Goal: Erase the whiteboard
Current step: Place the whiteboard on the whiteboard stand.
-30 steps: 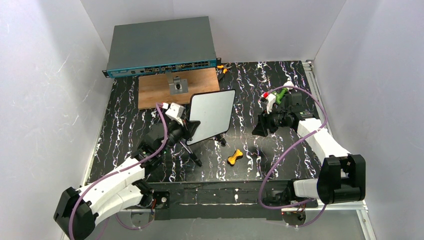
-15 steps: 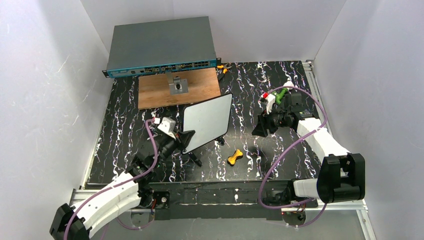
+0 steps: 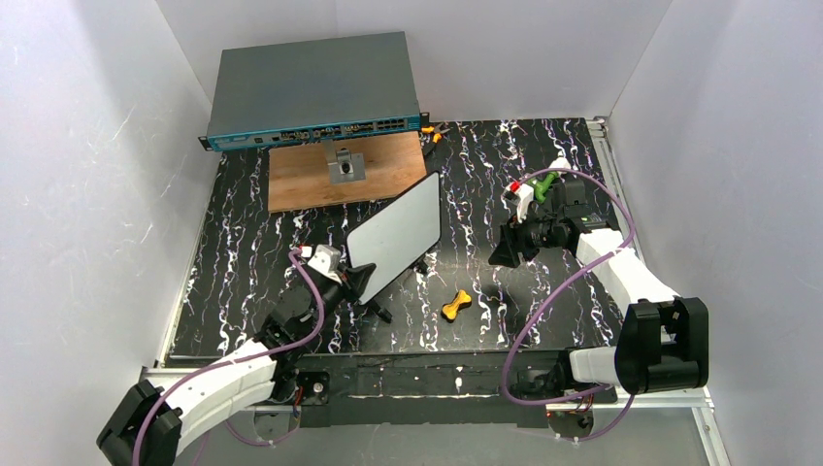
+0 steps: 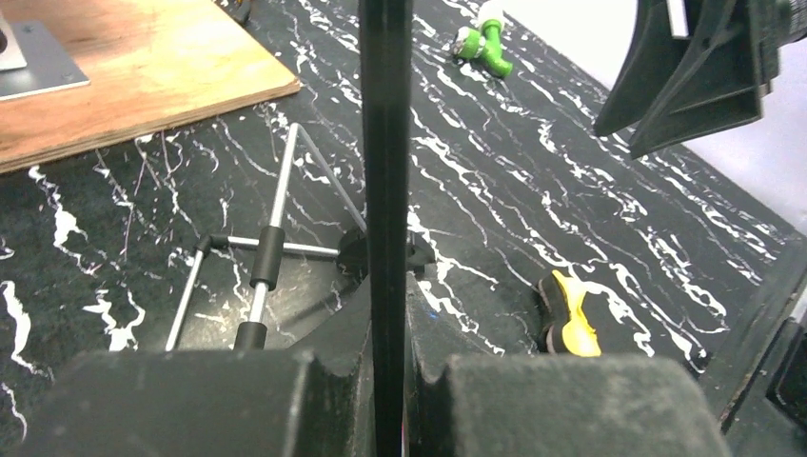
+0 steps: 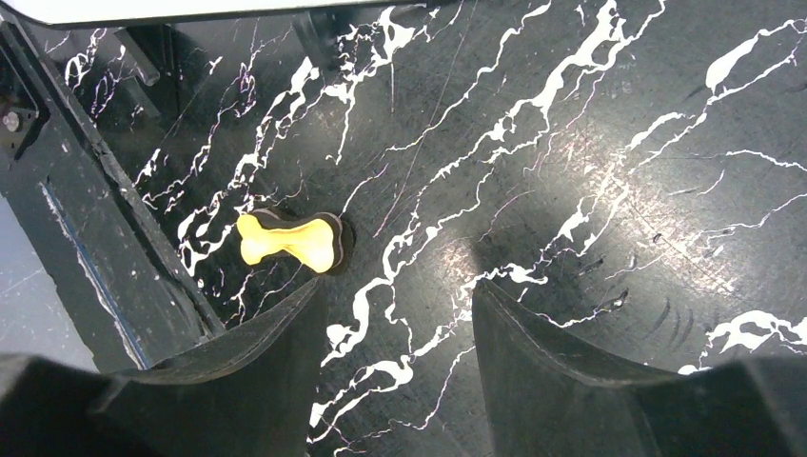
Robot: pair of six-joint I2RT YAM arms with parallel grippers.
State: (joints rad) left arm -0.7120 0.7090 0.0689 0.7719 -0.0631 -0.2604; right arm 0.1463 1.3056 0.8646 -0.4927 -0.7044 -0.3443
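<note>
My left gripper point(image 3: 363, 281) is shut on the lower rim of the whiteboard point(image 3: 394, 235) and holds it off the table, steeply tilted. In the left wrist view the board's black rim point(image 4: 385, 143) runs edge-on straight up between my left gripper's point(image 4: 388, 286) closed fingers. A yellow bone-shaped eraser point(image 3: 456, 305) lies flat on the table to the right of the board. My right gripper point(image 3: 505, 250) hovers open over bare table. From the right wrist, the eraser point(image 5: 285, 240) lies just beyond the left finger of the right gripper point(image 5: 395, 314).
A thin wire stand point(image 4: 266, 257) lies on the black marbled table under the board. A brown wooden panel point(image 3: 311, 180) with a metal bracket point(image 3: 345, 167) and a grey network switch point(image 3: 311, 87) sit at the back left. A green pipe-shaped thing lies beyond the right arm.
My left arm has drawn back toward the near left, carrying the whiteboard with it and turning it more edge-on. The right arm and the eraser have not moved.
</note>
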